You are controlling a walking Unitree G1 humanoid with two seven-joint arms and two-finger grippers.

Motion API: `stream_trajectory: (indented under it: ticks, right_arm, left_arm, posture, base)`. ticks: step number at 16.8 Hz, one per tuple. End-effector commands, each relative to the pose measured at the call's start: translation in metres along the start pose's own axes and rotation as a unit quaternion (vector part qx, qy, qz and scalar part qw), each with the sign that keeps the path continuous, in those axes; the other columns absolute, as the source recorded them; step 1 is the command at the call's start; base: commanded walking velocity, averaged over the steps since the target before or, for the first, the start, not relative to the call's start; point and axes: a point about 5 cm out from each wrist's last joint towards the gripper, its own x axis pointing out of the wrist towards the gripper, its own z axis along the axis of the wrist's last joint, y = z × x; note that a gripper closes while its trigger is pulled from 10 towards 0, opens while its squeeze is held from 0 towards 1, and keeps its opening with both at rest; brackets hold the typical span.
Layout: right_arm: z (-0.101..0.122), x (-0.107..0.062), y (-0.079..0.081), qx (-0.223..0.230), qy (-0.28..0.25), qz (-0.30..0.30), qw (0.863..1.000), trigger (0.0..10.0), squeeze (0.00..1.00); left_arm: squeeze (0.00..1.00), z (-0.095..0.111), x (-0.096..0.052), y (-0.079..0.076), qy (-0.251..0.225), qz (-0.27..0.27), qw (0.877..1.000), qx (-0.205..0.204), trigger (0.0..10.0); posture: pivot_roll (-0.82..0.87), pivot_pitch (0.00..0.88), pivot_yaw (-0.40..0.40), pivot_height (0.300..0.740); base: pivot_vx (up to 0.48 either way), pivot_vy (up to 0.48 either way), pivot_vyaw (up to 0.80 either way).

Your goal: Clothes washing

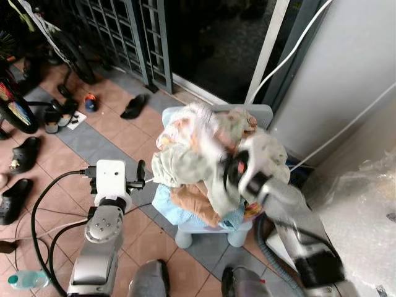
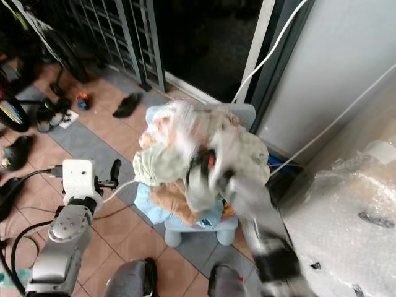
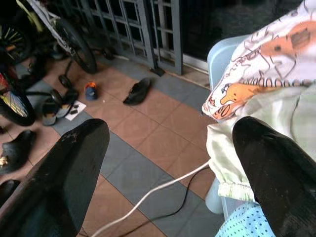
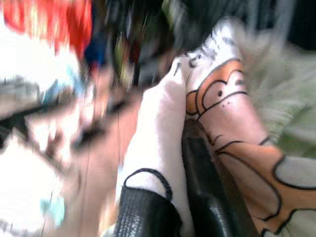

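A heap of clothes (image 1: 179, 164) in pale green, tan and printed white lies on a light blue plastic stool (image 1: 204, 236). My right gripper (image 1: 213, 145) is over the top of the heap, blurred by motion. In the right wrist view its fingers (image 4: 148, 215) are shut on a white cloth with an orange cartoon print (image 4: 222, 98). My left gripper (image 1: 140, 178) is at the heap's left side, open and holding nothing. In the left wrist view its fingers (image 3: 59, 182) stand wide apart, with the printed cloth (image 3: 266, 64) and a green garment's hem (image 3: 227, 148) just ahead.
Sandals (image 1: 133, 106) and shoes lie on the tiled floor to the left, near bicycle wheels (image 1: 74, 55) and a metal gate (image 1: 133, 37). A white cable (image 3: 148, 197) crosses the floor. Bubble wrap (image 1: 365, 216) lies at the right. A grey wall (image 1: 346, 68) stands behind.
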Motion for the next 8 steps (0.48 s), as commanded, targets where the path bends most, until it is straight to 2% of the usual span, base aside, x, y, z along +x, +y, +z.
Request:
stream_trajectory:
  ticks: [1, 2, 3, 5, 7, 8]
  right_arm:
    - [-0.006, 0.001, 0.006, -0.03, 0.029, 0.026, 0.999, 0.0, 0.0]
    - [-0.025, -0.005, 0.005, -0.081, 0.095, 0.029, 0.992, 10.0, 0.0]
    - [-0.034, -0.006, -0.004, -0.116, 0.128, 0.006, 0.985, 10.0, 1.0]
    - [-0.029, -0.005, -0.006, -0.169, 0.145, 0.012, 0.975, 10.0, 1.0]
    - [-0.024, -0.005, -0.005, -0.186, 0.148, 0.039, 0.971, 10.0, 1.0]
    - [-0.021, -0.008, 0.0, -0.189, 0.146, 0.085, 0.967, 10.0, 1.0]
  left_arm:
    - [0.0, -0.003, 0.0, 0.0, 0.003, -0.005, 1.0, 0.01, 10.0]
    - [0.0, -0.003, 0.002, 0.001, 0.002, -0.006, 1.0, 0.011, 10.0]
    - [0.0, -0.002, 0.004, 0.001, 0.001, -0.007, 1.0, 0.012, 10.0]
    - [0.0, -0.002, 0.006, 0.001, -0.001, -0.007, 1.0, 0.015, 10.0]
    - [0.0, -0.002, 0.007, 0.001, -0.001, -0.008, 1.0, 0.017, 10.0]
    - [0.0, -0.003, 0.008, 0.0, 0.002, -0.01, 1.0, 0.018, 10.0]
  posture:
    - [0.0, 0.083, 0.045, 0.74]
    - [0.0, 0.078, 0.047, 0.74]
    - [0.01, 0.074, 0.048, 0.74]
    - [0.01, 0.069, 0.05, 0.74]
    - [0.01, 0.067, 0.051, 0.74]
    - [0.01, 0.066, 0.05, 0.74]
  base:
    - [0.0, 0.0, 0.0]
    - [0.0, 0.0, 0.0]
    - [0.0, 0.0, 0.0]
    - [0.0, 0.0, 0.0]
    - [0.0, 0.0, 0.0]
    - [0.0, 0.0, 0.0]
